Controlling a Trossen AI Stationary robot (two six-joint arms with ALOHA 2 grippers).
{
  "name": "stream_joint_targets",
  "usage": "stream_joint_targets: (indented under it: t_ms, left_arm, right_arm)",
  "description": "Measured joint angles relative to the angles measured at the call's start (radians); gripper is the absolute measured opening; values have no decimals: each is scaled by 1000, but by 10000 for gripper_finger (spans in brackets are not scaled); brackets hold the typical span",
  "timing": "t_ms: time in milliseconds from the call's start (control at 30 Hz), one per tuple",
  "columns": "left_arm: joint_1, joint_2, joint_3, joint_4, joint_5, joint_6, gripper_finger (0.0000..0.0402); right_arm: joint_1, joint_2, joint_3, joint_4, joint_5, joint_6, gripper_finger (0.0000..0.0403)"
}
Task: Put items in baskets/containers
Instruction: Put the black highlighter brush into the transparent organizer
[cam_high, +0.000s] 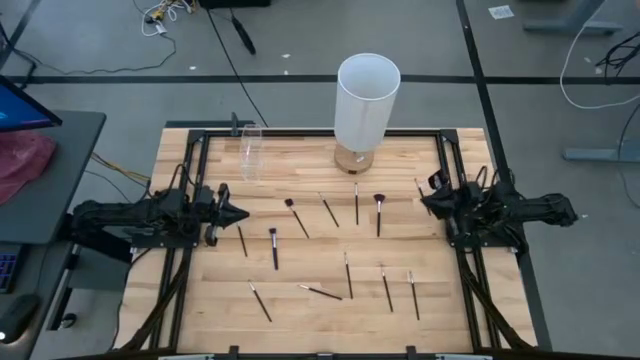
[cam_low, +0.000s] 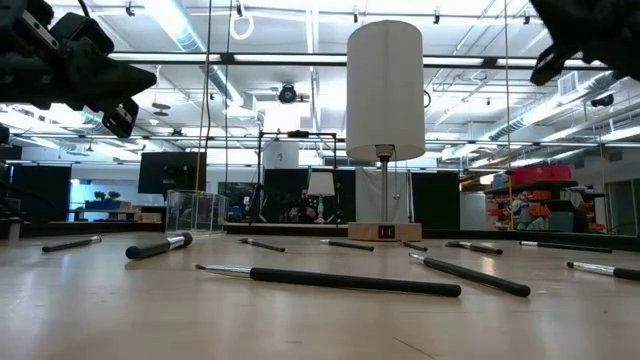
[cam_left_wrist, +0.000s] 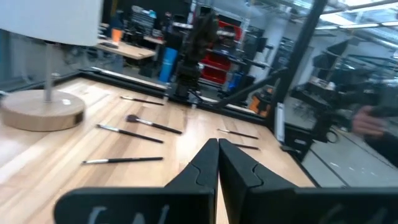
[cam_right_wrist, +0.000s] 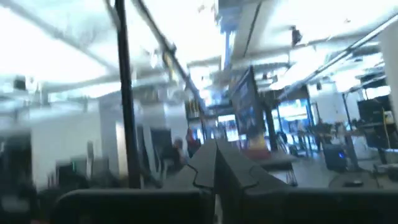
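Several thin dark-handled brushes lie flat and scattered on the wooden table (cam_high: 200, 290), among them one with a dark tuft (cam_high: 274, 247) and one with a fan-like head (cam_high: 379, 213). The clear cup (cam_high: 250, 150) stands upright near the table's far left. My left gripper (cam_high: 243, 214) hovers shut above the left side, pointing right; in its wrist view (cam_left_wrist: 218, 144) the fingertips meet. My right gripper (cam_high: 425, 203) is shut (cam_right_wrist: 216, 144), raised over the right edge, pointing left. Both are clear of the brushes.
A table lamp with a white cylindrical shade (cam_high: 367, 100) and round wooden base (cam_high: 354, 159) stands at the far middle, right of the cup. A dark metal frame (cam_high: 320, 132) runs round the table's edges. Bare wood lies between the brushes.
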Motion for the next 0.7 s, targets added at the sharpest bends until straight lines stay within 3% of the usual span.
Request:
stream_joint_targets:
  t_ms: [200,433,567,700]
  left_arm:
    - [0,0,0,0,-70,1,14]
    - [0,0,0,3,-99,1,14]
    - [0,0,0,3,-100,1,14]
    - [0,0,0,3,-100,0,14]
  right_arm:
    - [0,102,0,-42,182,180,13]
    - [31,416,24,-96,301,433,13]
    - [71,611,136,-221,347,499,13]
    - [114,781,316,-453,414,517,13]
